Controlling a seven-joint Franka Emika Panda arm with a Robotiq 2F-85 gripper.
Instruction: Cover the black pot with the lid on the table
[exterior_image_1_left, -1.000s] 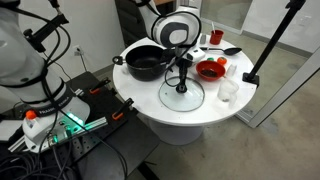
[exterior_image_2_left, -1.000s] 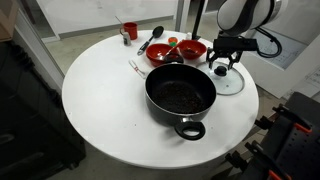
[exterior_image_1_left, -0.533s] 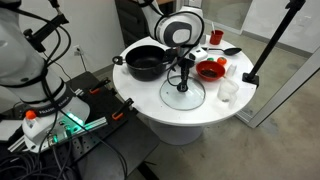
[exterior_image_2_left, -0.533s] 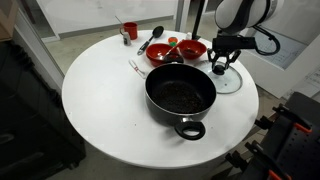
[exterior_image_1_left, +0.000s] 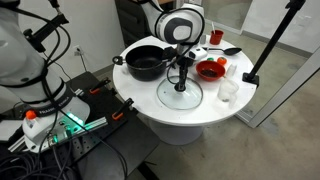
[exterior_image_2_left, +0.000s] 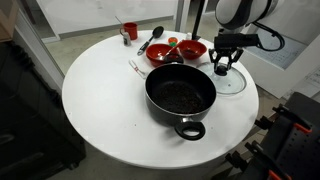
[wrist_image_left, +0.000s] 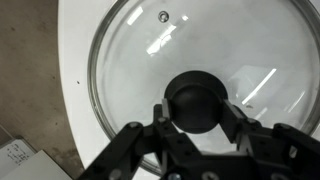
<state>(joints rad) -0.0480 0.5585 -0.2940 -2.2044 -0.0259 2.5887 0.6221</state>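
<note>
In an exterior view the fingers (exterior_image_1_left: 181, 68) come straight down on the lid (exterior_image_1_left: 192, 95), which is at the near part of the desk (exterior_image_1_left: 143, 97), just beside the black pot (exterior_image_1_left: 145, 63). Held only by its centre, the glass lid may swing and tilt on the way across (I cannot tell whether it has left the desk).

In an exterior view from the pot's side, red bowls (exterior_image_2_left: 188, 48) stand near the lid. A low carry could knock the pot's rim or a bowl.

In the wrist view the fingers (wrist_image_left: 160, 118) are closed to the width of the knob (wrist_image_left: 196, 102) and press it on both sides. A shallow grip on that round knob could slip, and the lid would drop.
</note>
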